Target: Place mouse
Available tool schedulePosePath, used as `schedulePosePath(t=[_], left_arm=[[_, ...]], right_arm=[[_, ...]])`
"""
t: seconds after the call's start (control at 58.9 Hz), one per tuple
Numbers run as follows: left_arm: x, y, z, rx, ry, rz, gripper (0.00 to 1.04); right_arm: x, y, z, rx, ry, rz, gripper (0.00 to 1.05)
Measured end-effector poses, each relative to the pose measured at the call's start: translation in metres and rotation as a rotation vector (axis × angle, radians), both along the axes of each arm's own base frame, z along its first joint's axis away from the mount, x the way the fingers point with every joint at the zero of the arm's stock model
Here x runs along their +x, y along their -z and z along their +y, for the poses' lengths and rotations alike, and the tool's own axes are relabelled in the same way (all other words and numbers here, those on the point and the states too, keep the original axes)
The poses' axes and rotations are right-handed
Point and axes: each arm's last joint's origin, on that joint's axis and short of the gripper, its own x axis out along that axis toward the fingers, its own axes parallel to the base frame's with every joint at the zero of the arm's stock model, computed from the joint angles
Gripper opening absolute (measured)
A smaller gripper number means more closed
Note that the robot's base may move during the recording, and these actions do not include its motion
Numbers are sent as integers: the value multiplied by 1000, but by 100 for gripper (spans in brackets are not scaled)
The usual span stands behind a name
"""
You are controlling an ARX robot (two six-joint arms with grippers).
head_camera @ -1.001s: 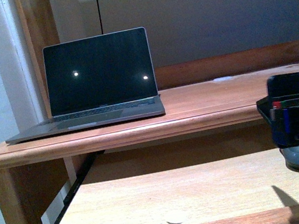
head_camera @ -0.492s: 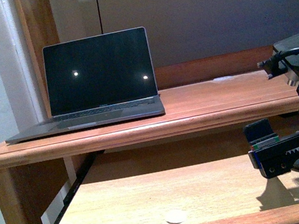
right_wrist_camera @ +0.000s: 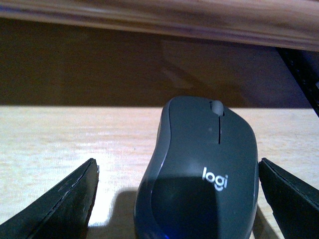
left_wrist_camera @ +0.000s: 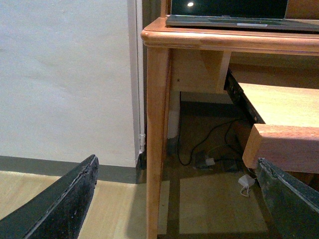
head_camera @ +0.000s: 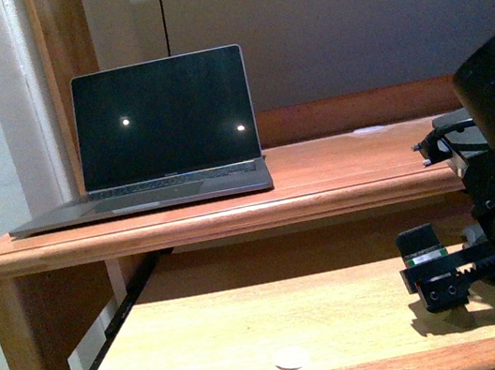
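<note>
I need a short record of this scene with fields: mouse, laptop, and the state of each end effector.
mouse: lies on the shelf under the desk
laptop: open, screen dark, on the desk
right end effector: open, one finger on each side of the mouse
left end effector: open, holds nothing

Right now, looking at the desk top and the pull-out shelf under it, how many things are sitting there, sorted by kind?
laptop: 1
mouse: 1 (shows only in the right wrist view)
small white disc: 1
Total: 3
</note>
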Motion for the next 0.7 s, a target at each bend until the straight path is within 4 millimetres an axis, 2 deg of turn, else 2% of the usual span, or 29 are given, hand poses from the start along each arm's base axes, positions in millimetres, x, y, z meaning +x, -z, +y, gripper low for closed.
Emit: schedulePosePath(t=[0.271,0.56,0.696], left_arm=[[0,0,0,0,0,0,97],[0,0,0,0,0,0,97],[0,0,0,0,0,0,97]], right_arm=[[16,2,-8,46,63,12,97],[18,1,-19,102,67,16,59],[14,-8,-30,133,58,0,55]])
